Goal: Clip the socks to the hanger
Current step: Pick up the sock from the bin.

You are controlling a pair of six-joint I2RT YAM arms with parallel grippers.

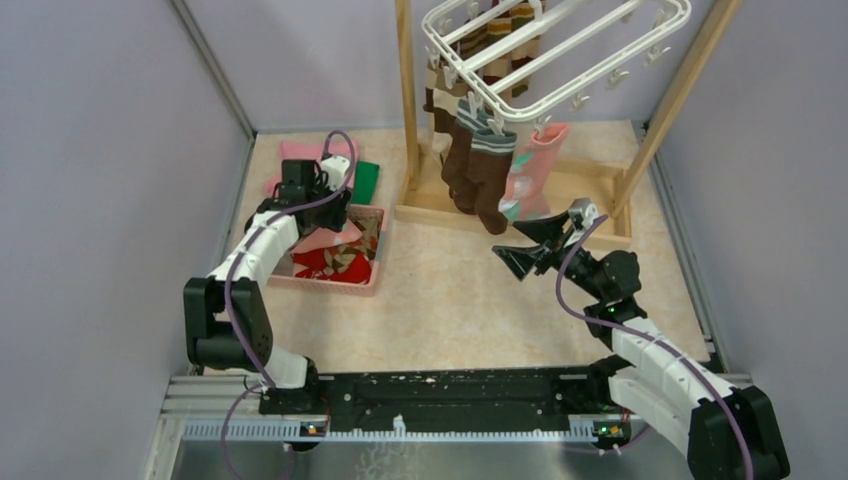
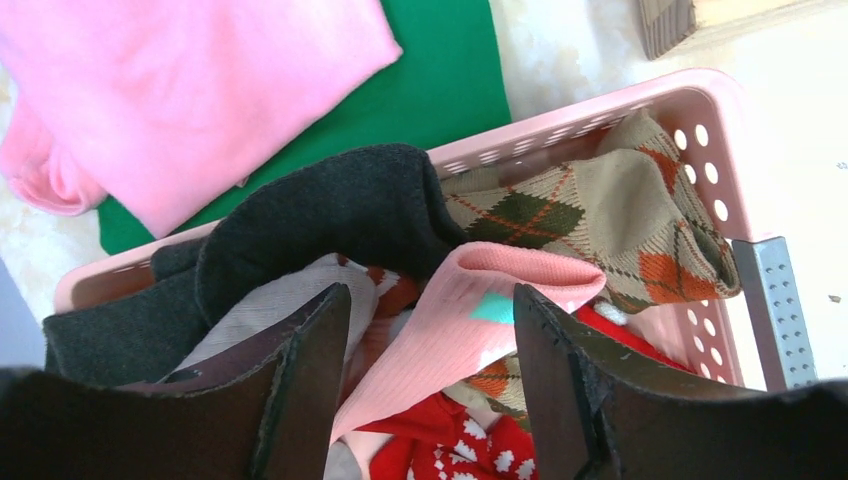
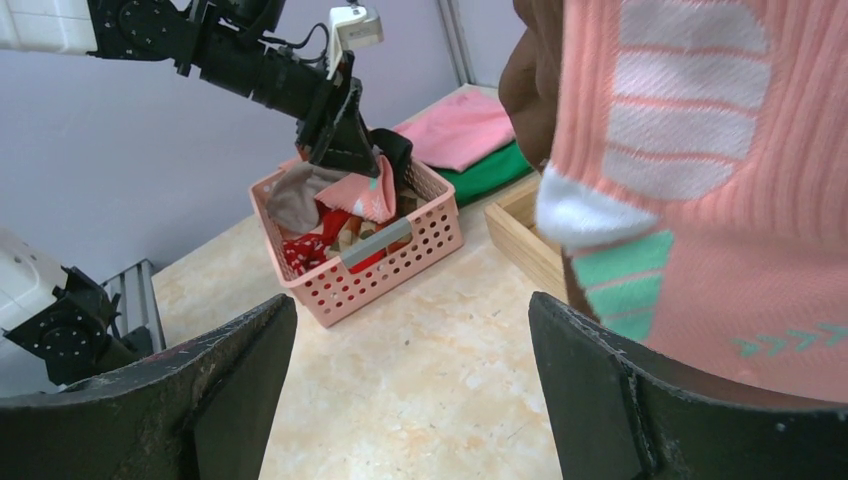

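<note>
Top view: white hanger (image 1: 560, 45) at 12–1 o'clock, hung socks (image 1: 480, 165) clipped beneath, left gripper (image 1: 316, 200) over pink basket (image 1: 330, 283) at 9, right gripper (image 1: 528, 247) at 3, left wrist: gripper spread, straddling loose pink sock (image 2: 470, 290), unclamped, right wrist: jaws wide, empty, pink-teal sock (image 3: 720, 200) hanging at 2.

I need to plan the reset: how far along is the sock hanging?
Done: several socks, brown ones and a pink-and-teal one, hang clipped under the hanger. In hand: the left gripper sits open astride a pink sock in the basket, nothing gripped; the right gripper is open near the hung socks. Left: that sock, an argyle sock and red ones.
</note>
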